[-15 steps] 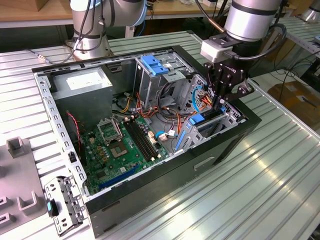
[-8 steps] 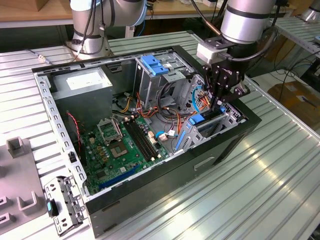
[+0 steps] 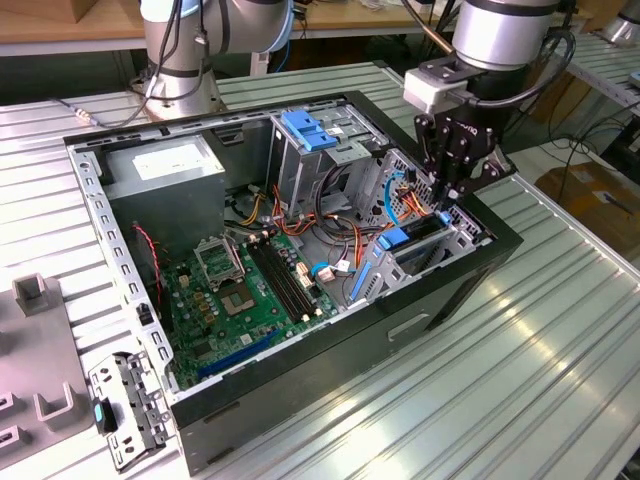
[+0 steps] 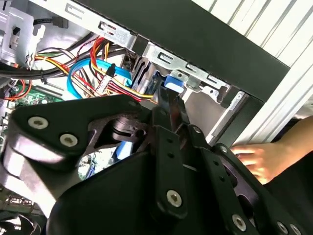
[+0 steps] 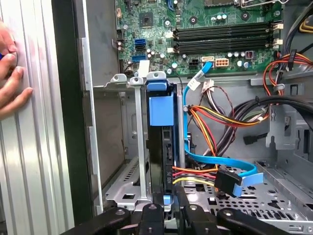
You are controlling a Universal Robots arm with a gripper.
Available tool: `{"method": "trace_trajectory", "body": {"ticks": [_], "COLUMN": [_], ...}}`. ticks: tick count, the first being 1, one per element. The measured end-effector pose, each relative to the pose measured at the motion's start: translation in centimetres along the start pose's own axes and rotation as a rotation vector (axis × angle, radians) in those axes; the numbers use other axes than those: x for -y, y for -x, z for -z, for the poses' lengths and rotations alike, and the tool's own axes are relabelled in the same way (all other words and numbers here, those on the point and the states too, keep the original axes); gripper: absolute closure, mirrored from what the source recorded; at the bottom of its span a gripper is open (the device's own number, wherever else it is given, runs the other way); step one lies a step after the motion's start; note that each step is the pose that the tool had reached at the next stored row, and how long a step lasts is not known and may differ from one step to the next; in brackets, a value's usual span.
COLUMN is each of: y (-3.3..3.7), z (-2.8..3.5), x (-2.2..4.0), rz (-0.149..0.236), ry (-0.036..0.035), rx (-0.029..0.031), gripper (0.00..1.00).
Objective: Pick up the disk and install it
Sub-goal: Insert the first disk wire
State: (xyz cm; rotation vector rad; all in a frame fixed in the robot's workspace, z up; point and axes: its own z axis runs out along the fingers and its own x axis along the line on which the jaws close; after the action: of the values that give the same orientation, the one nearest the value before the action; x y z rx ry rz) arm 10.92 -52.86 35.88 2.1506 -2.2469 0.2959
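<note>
Seating the disk [image 5: 167,147] in the drive bay [image 5: 139,147] at the front corner of the computer case [image 3: 450,290], toward the exterior view's right. Stands there on its thin edge between the bay's metal rails, its blue carrier tab [image 5: 160,105] at the far end near the green board.

To do this well: keep the push straight along the rails, with no twist, so that the blue carrier slides rather than jams. Go slowly and evenly, and watch for the carrier to sit level with the bay's frame. Mind the blue cable [image 5: 210,164] and the red, yellow and orange wires [image 5: 195,175] lying just beside the disk's near end; best kept out from between disk and rail. Worth noting too a person's hand [image 5: 12,73] resting on the ribbed table outside the case wall, apart from the arm's path but near.

Gripper [image 5: 167,213] poised directly over the bay in the exterior view [image 3: 445,205]. Fingers [image 5: 185,211] drawn close together, one to each side of the disk's near edge. Apparently not yet clamped on that edge, though the contact itself lies at the very border of the first wrist view and is hard to confirm. Nothing else touched.
</note>
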Motion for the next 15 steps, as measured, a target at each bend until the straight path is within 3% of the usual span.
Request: {"method": "trace_trajectory", "body": {"ticks": [3,7,12,15], "y": [0.01,0.02,0.02,0.02], "z": [-0.08,-0.23,-0.26,-0.28], "x": [-0.02,-0.23,-0.28,-0.33], "rz": [0.001,0.005,0.011,0.013], "ry": [0.0004,0.0003,-0.0009,-0.0017], "rx": [-0.0054,-0.0117,-0.0109,-0.0050], "gripper": [0.89,0.89,0.89,0.89]}}
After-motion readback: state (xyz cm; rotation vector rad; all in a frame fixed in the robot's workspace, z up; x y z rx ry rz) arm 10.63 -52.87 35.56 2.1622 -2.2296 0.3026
